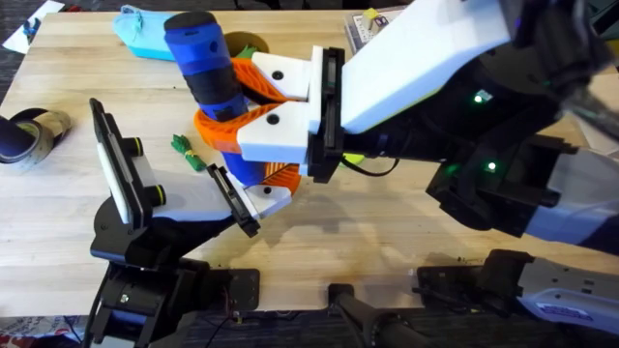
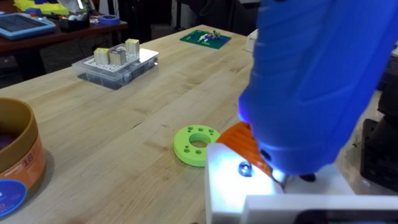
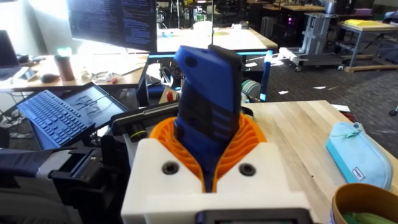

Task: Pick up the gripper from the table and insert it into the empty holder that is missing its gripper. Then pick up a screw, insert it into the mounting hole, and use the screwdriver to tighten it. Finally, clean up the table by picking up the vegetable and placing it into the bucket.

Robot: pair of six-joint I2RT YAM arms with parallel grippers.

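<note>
My right gripper [image 1: 253,97] is shut on the blue screwdriver [image 1: 205,63], its white fingers [image 3: 168,168] and orange pads clamped round the body. The screwdriver slants down toward the white and orange gripper [image 1: 268,198], which sits at the end of a black holder [image 1: 232,198] on my left gripper [image 1: 208,184]. The screwdriver's tip, the screw and the mounting hole are hidden. A small green vegetable [image 1: 184,147] lies on the table beside the holder. The tan bucket [image 2: 18,162] with a blue band stands behind the screwdriver, also seen as the bucket [image 3: 367,202].
A light-blue pouch [image 1: 145,34] lies at the far edge near the bucket. A roll of tape [image 1: 29,135] sits at the left edge. A green ring [image 2: 196,144] and a clear parts box [image 2: 118,62] lie on the wood.
</note>
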